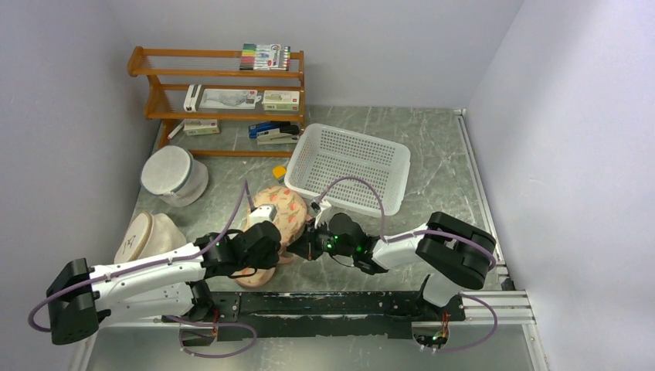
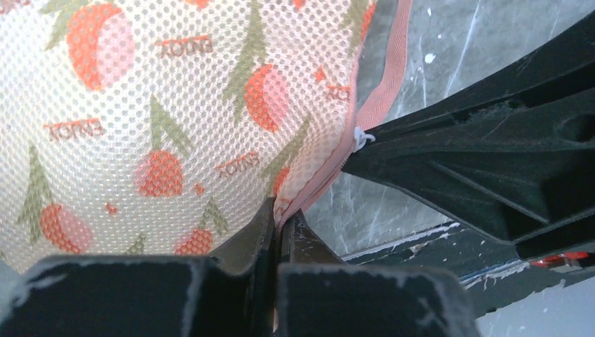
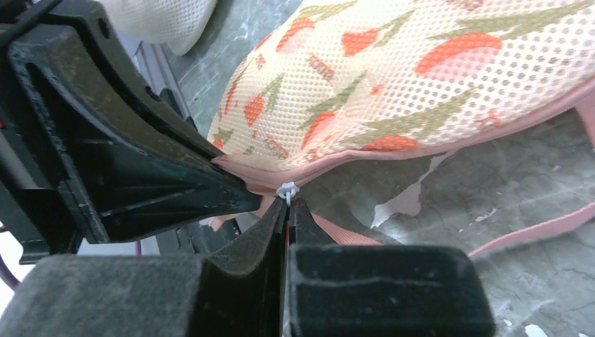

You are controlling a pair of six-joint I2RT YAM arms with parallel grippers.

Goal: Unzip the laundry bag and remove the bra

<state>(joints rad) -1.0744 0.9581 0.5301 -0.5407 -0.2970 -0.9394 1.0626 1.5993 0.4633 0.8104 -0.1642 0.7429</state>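
Note:
The laundry bag [image 1: 283, 207] is bent and bulging near the front of the table, its zip edge held up; it is cream mesh with red flower print and pink zip edging. My left gripper [image 1: 287, 253] is shut on the bag's pink edging [image 2: 279, 209] at its near rim. My right gripper [image 1: 307, 246] meets it from the right and is shut on the small white zip pull [image 3: 287, 192]. The pull also shows in the left wrist view [image 2: 360, 137], at the tip of the right fingers [image 2: 456, 161]. The zip looks closed along the edge I can see. The bra is hidden.
A white plastic basket [image 1: 351, 166] stands just behind the bag. A white cylindrical mesh bag [image 1: 174, 174] and a cream dome [image 1: 147, 236] sit at the left. A wooden shelf [image 1: 224, 100] with stationery is at the back left. A pink strap [image 3: 554, 225] trails on the table.

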